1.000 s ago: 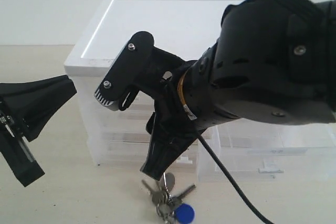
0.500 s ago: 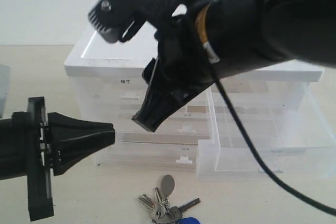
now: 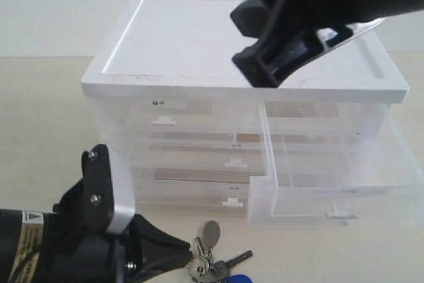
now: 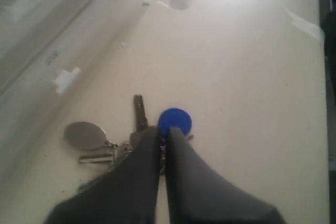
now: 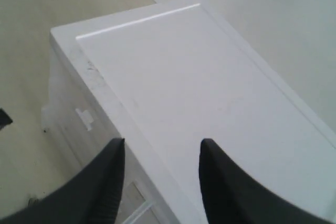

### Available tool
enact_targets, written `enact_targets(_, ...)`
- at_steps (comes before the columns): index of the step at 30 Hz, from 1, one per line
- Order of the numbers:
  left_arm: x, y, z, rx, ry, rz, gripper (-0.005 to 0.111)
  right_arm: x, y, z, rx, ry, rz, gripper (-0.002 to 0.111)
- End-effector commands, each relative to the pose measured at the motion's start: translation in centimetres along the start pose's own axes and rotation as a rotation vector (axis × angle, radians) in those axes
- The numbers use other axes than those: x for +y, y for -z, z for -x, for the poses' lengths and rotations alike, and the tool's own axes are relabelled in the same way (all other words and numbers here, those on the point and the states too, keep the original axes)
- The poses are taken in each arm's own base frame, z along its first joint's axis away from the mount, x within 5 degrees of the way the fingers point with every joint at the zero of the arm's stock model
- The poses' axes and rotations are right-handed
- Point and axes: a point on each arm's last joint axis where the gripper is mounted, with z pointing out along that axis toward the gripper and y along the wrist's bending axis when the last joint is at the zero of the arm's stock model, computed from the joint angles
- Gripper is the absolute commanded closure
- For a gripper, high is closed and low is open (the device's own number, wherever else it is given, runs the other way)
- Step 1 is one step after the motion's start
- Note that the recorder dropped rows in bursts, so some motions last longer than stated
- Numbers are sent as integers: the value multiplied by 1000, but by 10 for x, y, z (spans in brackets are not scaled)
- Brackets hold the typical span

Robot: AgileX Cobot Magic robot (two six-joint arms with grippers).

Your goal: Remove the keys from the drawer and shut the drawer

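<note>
The keys (image 3: 213,264) lie on the table in front of the cabinet, with the blue fob (image 4: 175,121) and the grey oval tag (image 4: 85,135) spread out flat. My left gripper (image 4: 164,130) is shut, its tips still well above the key ring beside the fob; I cannot see anything pinched between them. In the exterior view the left gripper (image 3: 180,256) comes in low from the bottom left. The drawer (image 3: 311,200) stands pulled out at the cabinet's right, looking empty. My right gripper (image 5: 160,145) hangs open above the cabinet's white top (image 5: 199,82).
The clear drawer cabinet (image 3: 172,144) has a labelled half-width drawer (image 3: 159,107) at the upper left and full-width drawers (image 3: 228,162) below, all pushed in. The open drawer juts over the table to the right of the keys.
My right gripper has risen from the keys to above the cabinet top. The left arm has swung in from the left, its shut tips now coming down towards the keys. The keys stay on the table.
</note>
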Motion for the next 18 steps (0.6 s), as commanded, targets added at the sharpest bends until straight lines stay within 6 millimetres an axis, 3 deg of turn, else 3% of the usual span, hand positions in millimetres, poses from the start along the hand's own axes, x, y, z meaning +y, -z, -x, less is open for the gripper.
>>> enact_targets(1,-15,-6,-3,81,11,-12,102,-11,23,0,-44,-38,-23,68)
enact_targets(6,-25,-18,-13,158,31,-59,102,-16,35,-1,-67,-75,-31,68)
enact_targets(18,-13,-58,-20,264,111,-66,102,-17,37,-2,-62,-85,-32,68)
